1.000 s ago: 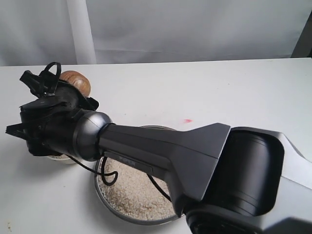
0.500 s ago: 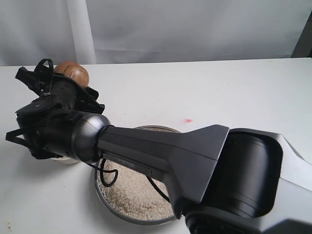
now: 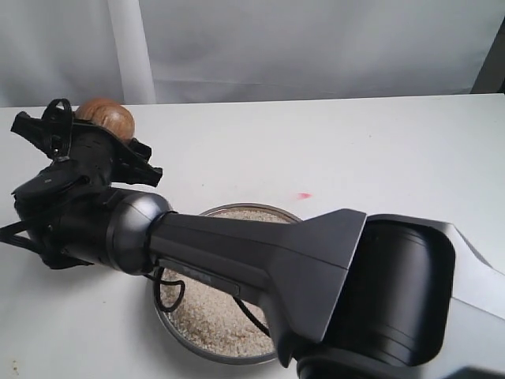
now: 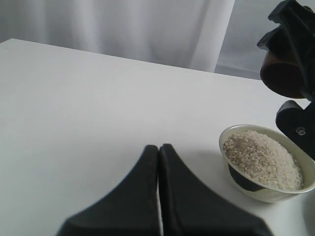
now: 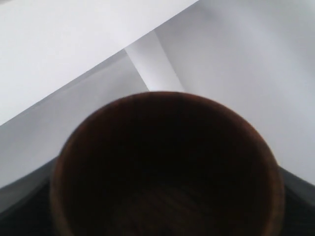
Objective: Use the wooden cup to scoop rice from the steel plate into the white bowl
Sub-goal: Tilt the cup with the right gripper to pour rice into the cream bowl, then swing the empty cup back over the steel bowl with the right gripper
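My right gripper (image 3: 93,130) is shut on the wooden cup (image 3: 104,113), held tipped in the air at the far left of the table. In the right wrist view the cup's dark inside (image 5: 167,172) fills the picture and no grains show in it. The left wrist view shows the cup (image 4: 281,74) hanging above the white bowl (image 4: 269,195), which is heaped with rice (image 4: 263,157). In the exterior view the arm hides the bowl. The steel plate (image 3: 260,208) holds rice (image 3: 213,312) under the right forearm. My left gripper (image 4: 158,147) is shut and empty, a little way from the bowl.
The right arm's dark forearm (image 3: 252,253) stretches across the plate from the lower right, with a loose black cable (image 3: 172,288) hanging over the rice. A small red mark (image 3: 304,195) lies on the white table. A pale curtain (image 3: 316,47) stands behind the table's far edge.
The right gripper has risen a little with the cup, turning as it went. More of the plate's far rim now shows.
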Tool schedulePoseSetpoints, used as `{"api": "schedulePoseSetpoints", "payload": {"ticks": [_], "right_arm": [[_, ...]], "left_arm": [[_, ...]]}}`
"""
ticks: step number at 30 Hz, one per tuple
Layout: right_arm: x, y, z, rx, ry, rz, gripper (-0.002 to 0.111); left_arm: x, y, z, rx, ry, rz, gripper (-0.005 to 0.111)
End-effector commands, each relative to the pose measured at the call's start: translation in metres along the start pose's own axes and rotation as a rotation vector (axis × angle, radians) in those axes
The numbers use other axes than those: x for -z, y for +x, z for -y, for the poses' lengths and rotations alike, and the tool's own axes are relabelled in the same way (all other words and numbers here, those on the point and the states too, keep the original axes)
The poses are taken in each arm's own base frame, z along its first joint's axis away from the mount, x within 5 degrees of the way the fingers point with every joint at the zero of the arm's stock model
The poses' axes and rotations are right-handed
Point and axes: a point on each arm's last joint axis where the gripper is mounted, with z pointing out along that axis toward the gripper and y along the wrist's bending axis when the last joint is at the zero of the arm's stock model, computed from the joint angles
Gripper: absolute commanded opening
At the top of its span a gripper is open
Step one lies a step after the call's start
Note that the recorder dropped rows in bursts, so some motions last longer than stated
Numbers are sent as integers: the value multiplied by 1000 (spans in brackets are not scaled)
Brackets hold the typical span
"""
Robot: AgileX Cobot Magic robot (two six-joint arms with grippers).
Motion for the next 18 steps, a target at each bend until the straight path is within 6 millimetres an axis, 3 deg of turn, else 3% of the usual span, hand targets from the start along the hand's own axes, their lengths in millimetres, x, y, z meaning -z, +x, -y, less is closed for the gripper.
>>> {"api": "schedulePoseSetpoints", "payload": {"ticks": [1, 6, 12, 15, 17, 18], "right_arm": [[2, 2, 3, 21, 13, -23, 0], [2, 4, 0, -138, -16, -40, 0], [10, 13, -12, -533, -209, -45, 0], [19, 31, -14, -652, -324, -19, 0], [34, 59, -10, -736, -407, 32, 0], [51, 83, -3, -803, -433, 58, 0]], "left_arm": [[0, -2, 1, 6, 10, 7, 0], [0, -2, 1, 6, 10, 7, 0], [0, -2, 1, 6, 10, 7, 0], [0, -2, 1, 6, 10, 7, 0], [0, -2, 1, 6, 10, 7, 0], [0, -2, 1, 6, 10, 7, 0]]}}
